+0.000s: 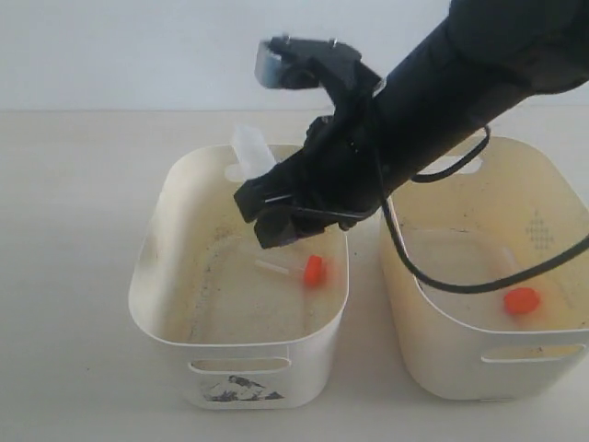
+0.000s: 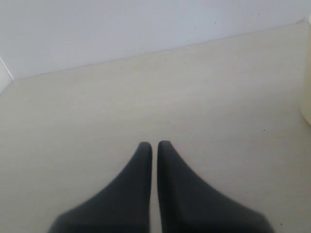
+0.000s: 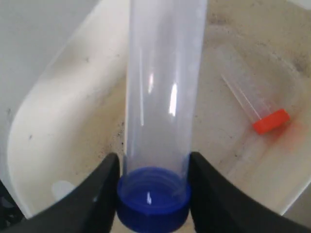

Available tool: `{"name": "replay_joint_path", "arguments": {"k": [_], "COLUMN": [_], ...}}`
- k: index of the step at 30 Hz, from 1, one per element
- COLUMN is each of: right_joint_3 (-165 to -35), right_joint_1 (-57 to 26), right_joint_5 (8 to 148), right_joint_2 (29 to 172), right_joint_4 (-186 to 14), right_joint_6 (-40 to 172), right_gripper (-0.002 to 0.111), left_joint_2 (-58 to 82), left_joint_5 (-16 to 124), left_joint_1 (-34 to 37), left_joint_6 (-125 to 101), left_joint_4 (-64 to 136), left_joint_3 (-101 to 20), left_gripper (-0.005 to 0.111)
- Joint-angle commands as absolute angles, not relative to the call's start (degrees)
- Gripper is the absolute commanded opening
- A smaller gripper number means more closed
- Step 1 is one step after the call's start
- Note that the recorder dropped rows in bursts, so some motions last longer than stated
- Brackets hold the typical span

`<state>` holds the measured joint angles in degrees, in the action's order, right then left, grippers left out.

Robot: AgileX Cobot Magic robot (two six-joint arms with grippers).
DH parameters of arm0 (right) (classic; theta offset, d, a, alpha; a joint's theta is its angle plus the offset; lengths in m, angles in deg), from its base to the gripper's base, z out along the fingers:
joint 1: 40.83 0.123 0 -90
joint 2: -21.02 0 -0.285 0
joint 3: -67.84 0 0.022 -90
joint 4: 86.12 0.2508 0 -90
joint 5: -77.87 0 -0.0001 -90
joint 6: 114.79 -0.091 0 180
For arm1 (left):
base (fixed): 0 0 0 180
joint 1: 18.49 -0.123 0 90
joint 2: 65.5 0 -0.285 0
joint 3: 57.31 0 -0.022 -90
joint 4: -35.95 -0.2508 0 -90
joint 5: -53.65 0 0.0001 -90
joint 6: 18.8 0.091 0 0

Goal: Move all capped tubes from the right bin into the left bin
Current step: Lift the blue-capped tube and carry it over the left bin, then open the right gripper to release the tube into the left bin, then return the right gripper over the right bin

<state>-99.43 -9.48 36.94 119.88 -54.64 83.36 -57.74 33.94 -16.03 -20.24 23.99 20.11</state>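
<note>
My right gripper (image 1: 273, 214) reaches across the middle and hangs over the left bin (image 1: 155, 241), partly open, with the blue-capped tube (image 3: 163, 97) between its fingers at the cap. The tube's clear end (image 1: 251, 149) sticks up past the bin's far rim. An orange-capped tube (image 1: 301, 269) lies on the dirt-speckled floor of the left bin, also seen in the right wrist view (image 3: 256, 108). Another orange-capped tube (image 1: 521, 300) lies in the cream-yellow right bin (image 1: 552, 189). My left gripper (image 2: 154, 145) is shut over bare table, holding nothing, and is out of the exterior view.
The two bins stand side by side with a narrow gap between them. A black cable (image 1: 433, 276) from the right arm loops down into the right bin. A bin's rim (image 2: 307, 73) shows at the edge of the left wrist view.
</note>
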Motion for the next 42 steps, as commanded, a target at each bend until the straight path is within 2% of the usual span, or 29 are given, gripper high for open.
{"name": "replay_joint_path", "arguments": {"k": [1, 2, 5, 10, 16, 24, 42], "right_joint_3": [-99.6, -99.6, -99.7, -99.7, -99.7, -99.6, -99.6], "right_joint_1": [-9.3, -9.3, -9.5, -12.0, -16.5, -17.5, -21.0], "right_joint_5": [36.8, 36.3, 36.1, 36.0, 35.5, 19.7, 17.1], "right_joint_2": [122.2, 121.9, 119.7, 113.1, 107.0, 107.0, 120.8], "right_joint_4": [-55.1, -55.1, -55.4, -57.5, -74.4, -101.0, -97.7], "right_joint_6": [82.2, 81.1, 82.4, 79.9, 57.6, 35.2, 40.7], "right_gripper": [0.053, 0.043, 0.0, 0.001, 0.001, 0.001, 0.001], "left_joint_2": [-57.7, -57.7, -57.7, -57.7, -57.7, -57.7, -57.7], "left_joint_5": [34.2, 34.2, 34.2, 34.2, 34.2, 34.2, 34.2], "left_joint_1": [-16.0, -16.0, -16.0, -16.0, -16.0, -16.0, -16.0], "left_joint_6": [-20.8, -20.8, -20.8, -20.8, -20.8, -20.8, -20.8], "left_joint_4": [24.2, 24.2, 24.2, 24.2, 24.2, 24.2, 24.2], "left_joint_3": [19.9, 19.9, 19.9, 19.9, 19.9, 19.9, 19.9], "left_gripper": [0.004, 0.004, 0.004, 0.004, 0.004, 0.004, 0.004]}}
